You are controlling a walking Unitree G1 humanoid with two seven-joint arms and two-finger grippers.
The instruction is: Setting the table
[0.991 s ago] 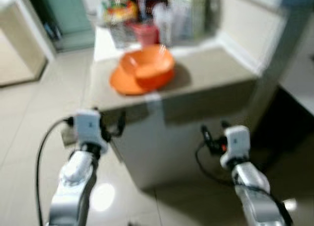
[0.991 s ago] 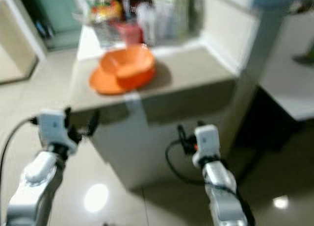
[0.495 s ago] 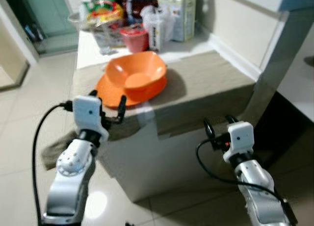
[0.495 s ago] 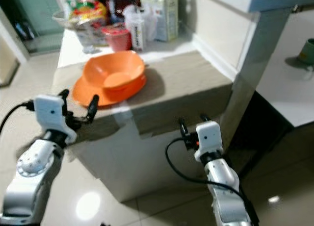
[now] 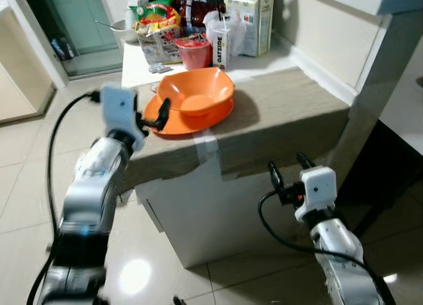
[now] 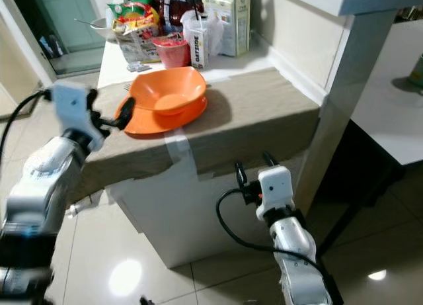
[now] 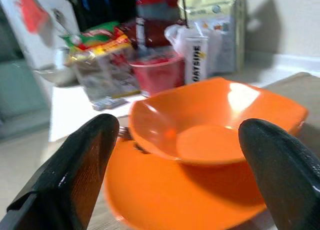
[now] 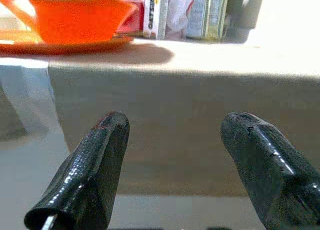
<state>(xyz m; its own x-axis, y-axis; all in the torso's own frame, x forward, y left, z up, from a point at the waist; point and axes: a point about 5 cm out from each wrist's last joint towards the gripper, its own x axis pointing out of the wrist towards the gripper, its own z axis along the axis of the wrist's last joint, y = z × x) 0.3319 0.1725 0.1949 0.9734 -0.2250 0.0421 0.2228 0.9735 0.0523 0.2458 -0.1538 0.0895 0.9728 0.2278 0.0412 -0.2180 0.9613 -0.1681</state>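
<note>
At the upper left of the left eye view your left gripper (image 5: 153, 110) is raised to counter height, its black fingers spread apart and empty, the tips just at the left rim of the orange plate (image 5: 173, 124). In the left wrist view you look between those two fingers (image 7: 82, 160) straight at the orange bowl (image 7: 215, 122), which sits on the plate.

Bowl (image 5: 195, 93) and plate rest a little above and left of the frame's centre, on a grey-brown cloth (image 5: 284, 113) that covers the top of a white counter (image 5: 225, 212). A strip of pale tape (image 5: 209, 145) runs down the cloth's front edge just below the plate. You can make out what looks like a fork's tines (image 5: 154, 88) poking out at the upper left edge of the plate.

Behind the bowl, along the top of the frame, you have a red cup (image 5: 194, 53), a small white carton (image 5: 220, 45), crumpled snack packets (image 5: 153, 17) and a tall pale carton (image 5: 250, 17), all crowded together on a white surface.

At the lower right of the frame your right gripper (image 5: 286, 171) hangs in front of the counter's white face, below the cloth's edge, touching nothing. Its fingers (image 8: 87, 175) stand apart in the right wrist view, with the draped cloth ahead and the bowl far off at the upper left of that picture.
</note>
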